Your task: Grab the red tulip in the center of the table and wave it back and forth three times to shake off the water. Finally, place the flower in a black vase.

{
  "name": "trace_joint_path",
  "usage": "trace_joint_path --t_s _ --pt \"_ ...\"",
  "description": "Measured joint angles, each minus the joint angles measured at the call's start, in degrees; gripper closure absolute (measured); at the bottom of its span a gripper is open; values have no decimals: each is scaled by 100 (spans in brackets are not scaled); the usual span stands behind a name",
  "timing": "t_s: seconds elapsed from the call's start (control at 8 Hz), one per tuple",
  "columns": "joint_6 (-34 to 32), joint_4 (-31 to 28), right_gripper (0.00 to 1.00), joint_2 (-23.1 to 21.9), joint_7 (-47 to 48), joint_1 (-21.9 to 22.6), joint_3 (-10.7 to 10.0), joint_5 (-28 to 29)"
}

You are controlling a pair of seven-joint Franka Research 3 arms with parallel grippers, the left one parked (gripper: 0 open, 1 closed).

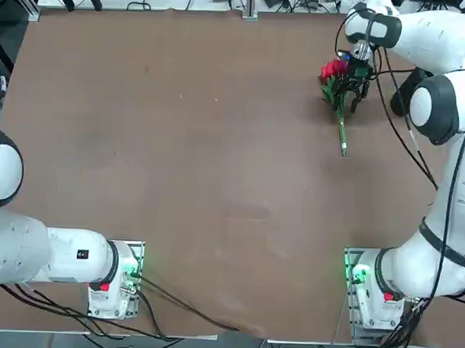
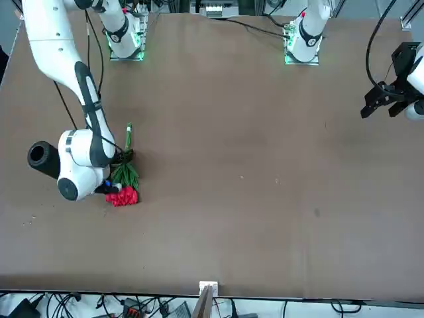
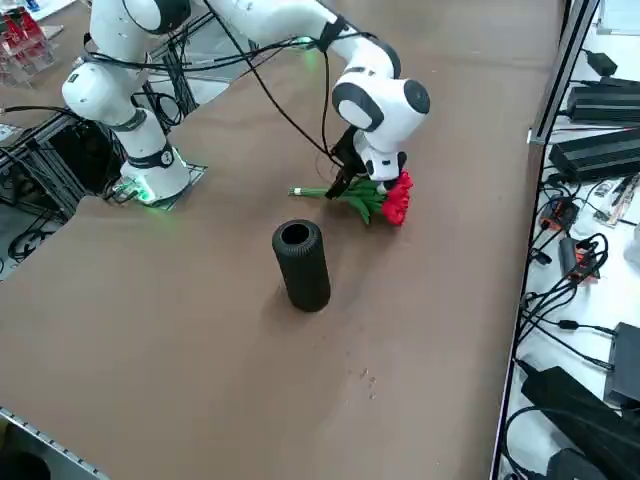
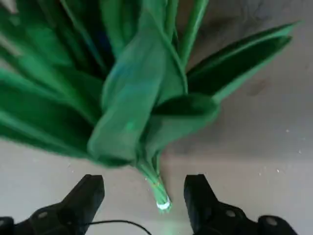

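Nearest the robot, the brown desk (image 1: 179,180) lay bare between the two arm bases. Farther out, on the right side, the right arm reached forward and bent down over the red tulip (image 1: 338,90), which lay flat on the desk at the far right rather than in the middle. Its thin stem pointed back toward the robot and its red blooms pointed away, toward the far edge.

We saw the right claw (image 4: 144,196) lowered over the leafy part of the flower, with its two fingers (image 4: 88,193) standing apart, one on either side of the stem. Nothing was clamped between them yet; the stem sat in the gap and, as far as we could tell, touched neither finger.

The black vase (image 3: 301,262) stood upright with its round mouth up and empty, to the right of the flower and apart from it, near the right edge of the desk.

We judged the task to be at its very start. The reach to the flower looked all but finished, yet the grasp itself was not made. Closing on the stem, lifting, the three waves back and forth, and setting the flower in the vase were all left to do.
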Motion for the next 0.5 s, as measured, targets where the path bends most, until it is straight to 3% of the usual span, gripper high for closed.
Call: trace_joint_path --t_s 0.25,0.5 --pt "135 8 2 144 2 -4 -3 0" --pt "265 14 16 153 7 -9 -7 0"
